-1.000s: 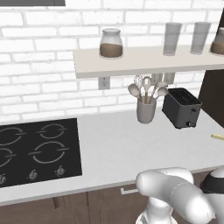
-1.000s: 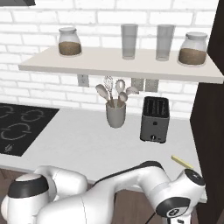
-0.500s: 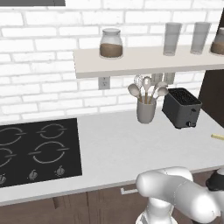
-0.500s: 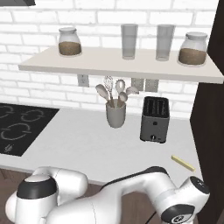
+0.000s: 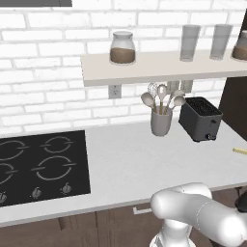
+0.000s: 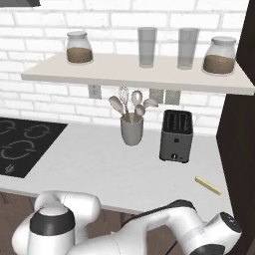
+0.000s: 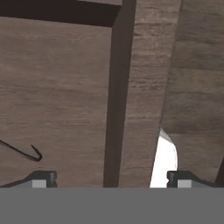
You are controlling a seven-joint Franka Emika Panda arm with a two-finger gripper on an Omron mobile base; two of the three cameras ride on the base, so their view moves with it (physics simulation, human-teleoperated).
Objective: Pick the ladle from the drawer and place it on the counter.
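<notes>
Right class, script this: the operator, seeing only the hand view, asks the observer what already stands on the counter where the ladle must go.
Observer: A dark toaster stands at the back right of the counter.
Operator: Anything beside it?
Observer: A grey holder with wooden spoons and a whisk, left of the toaster and apart from it.
Operator: And nearer the front?
Observer: A small yellow stick lies flat near the right end, in front of the toaster.
</notes>
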